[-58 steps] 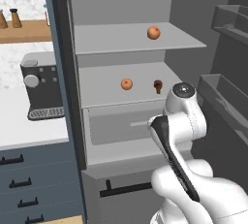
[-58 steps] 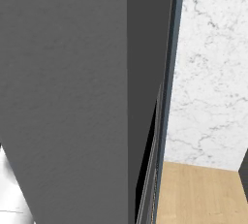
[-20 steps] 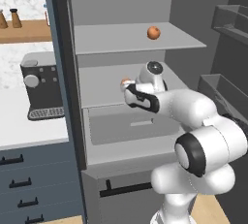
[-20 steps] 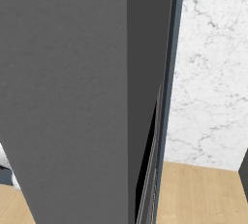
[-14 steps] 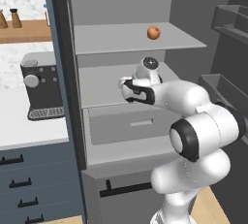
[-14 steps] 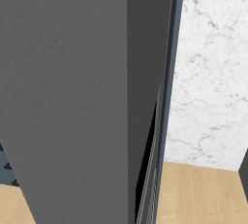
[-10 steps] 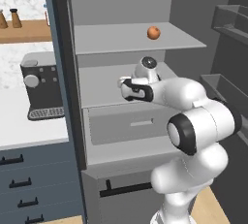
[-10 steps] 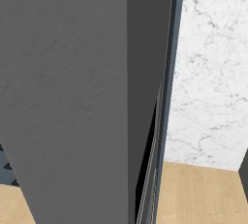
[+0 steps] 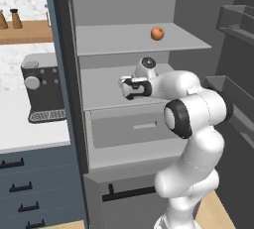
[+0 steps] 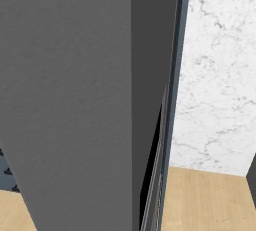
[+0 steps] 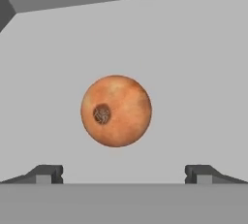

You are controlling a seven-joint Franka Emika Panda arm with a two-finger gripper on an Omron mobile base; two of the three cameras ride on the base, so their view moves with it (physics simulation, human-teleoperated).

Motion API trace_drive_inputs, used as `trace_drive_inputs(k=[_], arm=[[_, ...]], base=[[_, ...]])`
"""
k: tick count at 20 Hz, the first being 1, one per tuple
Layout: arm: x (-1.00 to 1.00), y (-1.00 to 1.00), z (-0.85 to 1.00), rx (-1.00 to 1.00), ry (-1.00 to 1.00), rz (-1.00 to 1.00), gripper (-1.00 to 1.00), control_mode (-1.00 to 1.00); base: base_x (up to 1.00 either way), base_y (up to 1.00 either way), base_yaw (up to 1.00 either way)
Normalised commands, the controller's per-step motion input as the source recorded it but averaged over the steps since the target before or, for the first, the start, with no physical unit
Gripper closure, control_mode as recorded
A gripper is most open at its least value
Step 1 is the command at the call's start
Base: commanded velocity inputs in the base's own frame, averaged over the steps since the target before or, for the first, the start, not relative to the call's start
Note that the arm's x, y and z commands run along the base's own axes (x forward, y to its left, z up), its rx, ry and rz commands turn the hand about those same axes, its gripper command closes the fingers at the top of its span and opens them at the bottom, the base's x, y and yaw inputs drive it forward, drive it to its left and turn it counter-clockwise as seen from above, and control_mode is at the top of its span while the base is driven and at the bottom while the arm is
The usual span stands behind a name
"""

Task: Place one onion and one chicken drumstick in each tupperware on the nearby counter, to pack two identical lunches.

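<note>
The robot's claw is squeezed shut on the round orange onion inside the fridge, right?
Not quite. The gripper is open, not shut on the onion. In the hand view its two fingertips stand wide apart, with the onion ahead of them and centred between, not yet held. The rest is right: it is a round orange onion inside the fridge.

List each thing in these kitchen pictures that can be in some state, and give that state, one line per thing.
Fridge: door open, shelves exposed.
Fridge drawer: shut.
Onion on the middle shelf: lying loose on the shelf, centred ahead of the hand, not gripped.
Onion on the top shelf: resting, untouched.
Hand: open, fingers spread wide, reaching into the middle shelf.
Cabinet drawers: shut.
</note>
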Motion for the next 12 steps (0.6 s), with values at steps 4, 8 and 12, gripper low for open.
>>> trace_drive_inputs(k=[4, 8, 12], arm=[[0.41, 0.00, -0.20, 0.00, 0.00, 0.00, -1.00, -1.00], [0.45, 0.00, -0.18, 0.00, 0.00, 0.00, -1.00, -1.00], [0.42, 0.05, -0.18, -0.01, 0.00, -0.01, -1.00, -1.00]], base=[[0.00, 0.00, 0.00], [0.00, 0.00, 0.00], [0.00, 0.00, 0.00]])
